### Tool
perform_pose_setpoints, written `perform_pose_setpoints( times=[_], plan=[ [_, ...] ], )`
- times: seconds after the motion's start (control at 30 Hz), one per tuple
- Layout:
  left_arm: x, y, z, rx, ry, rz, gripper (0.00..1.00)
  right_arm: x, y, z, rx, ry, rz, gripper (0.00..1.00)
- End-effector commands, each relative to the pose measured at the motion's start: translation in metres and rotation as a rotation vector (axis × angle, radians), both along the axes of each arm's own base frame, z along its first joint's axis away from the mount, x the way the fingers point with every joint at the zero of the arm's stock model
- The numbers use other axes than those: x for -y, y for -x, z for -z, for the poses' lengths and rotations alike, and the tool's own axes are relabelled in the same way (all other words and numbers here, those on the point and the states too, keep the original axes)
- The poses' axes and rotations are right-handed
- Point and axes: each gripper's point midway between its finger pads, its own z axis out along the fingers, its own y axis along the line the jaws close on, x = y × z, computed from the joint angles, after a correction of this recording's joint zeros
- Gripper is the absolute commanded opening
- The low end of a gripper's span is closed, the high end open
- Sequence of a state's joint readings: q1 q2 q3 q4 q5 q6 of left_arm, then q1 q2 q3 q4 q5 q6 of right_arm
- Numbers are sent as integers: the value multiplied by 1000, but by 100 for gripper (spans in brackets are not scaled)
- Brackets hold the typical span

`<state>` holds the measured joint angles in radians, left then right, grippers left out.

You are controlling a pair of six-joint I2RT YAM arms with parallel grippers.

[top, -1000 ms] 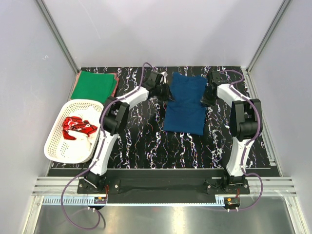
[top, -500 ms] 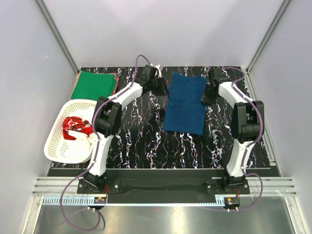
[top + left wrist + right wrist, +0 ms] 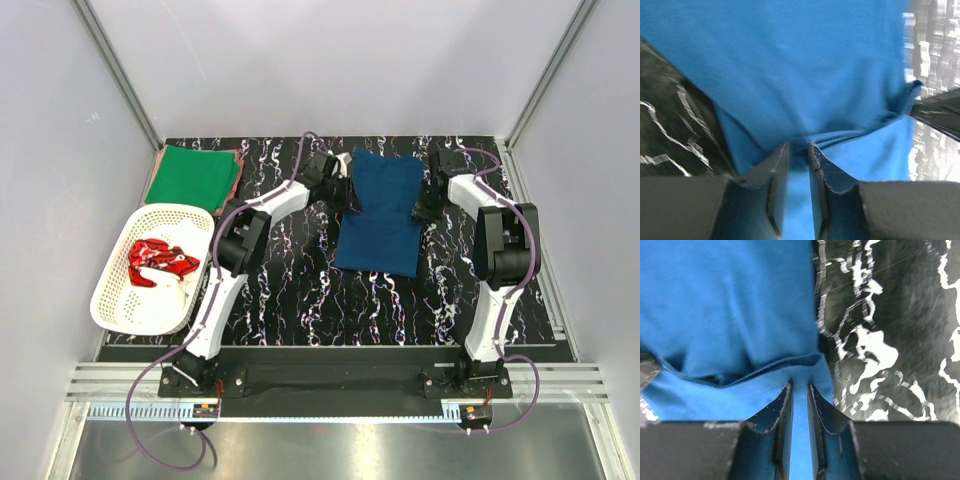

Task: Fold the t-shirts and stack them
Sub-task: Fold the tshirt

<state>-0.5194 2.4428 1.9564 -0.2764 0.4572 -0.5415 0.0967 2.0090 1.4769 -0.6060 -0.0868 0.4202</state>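
Across the far centre of the black marbled desk [image 3: 300, 300] lies the navy tee [image 3: 380, 215], partly folded, w/ a crease across its middle. White basket [image 3: 110, 290] sits at left. Green tee [image 3: 192, 172] lies folded at the far-left corner. Red tee [image 3: 158, 262] is bunched inside the basket. Left end effector [image 3: 798, 147] and right end effector [image 3: 799, 386] each clench a side edge of the navy tee at the crease. Risks, prob.: both pinches look shallow, so an edge may slip out; uneven arm travel would skew the fold.

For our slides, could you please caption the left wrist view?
Left claw pinching a fold of the blue t-shirt over the marbled table.
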Motion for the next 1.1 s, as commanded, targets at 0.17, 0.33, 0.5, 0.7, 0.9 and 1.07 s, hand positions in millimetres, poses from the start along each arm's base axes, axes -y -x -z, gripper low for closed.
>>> perform_pose_setpoints(
  times=[0.17,0.33,0.5,0.7,0.9,1.07],
  plan=[
    [-5,-44,-40,63,100,-58,28,21,-5,14,15,75,13,25],
    [-11,-33,-79,108,115,-40,30,17,-4,-31,90,47,4,35],
    [-35,-6,-113,146,53,-41,36,0,24,-55,47,-54,-13,59],
    [-76,49,-83,91,-57,-96,43,-16,76,-47,-26,-176,-5,78],
    [-87,98,-37,-8,-108,-74,45,-26,113,-14,-93,-242,-9,77],
    [-82,119,-9,-76,-78,-50,47,-26,136,15,-141,-252,-14,68]
  ],
)
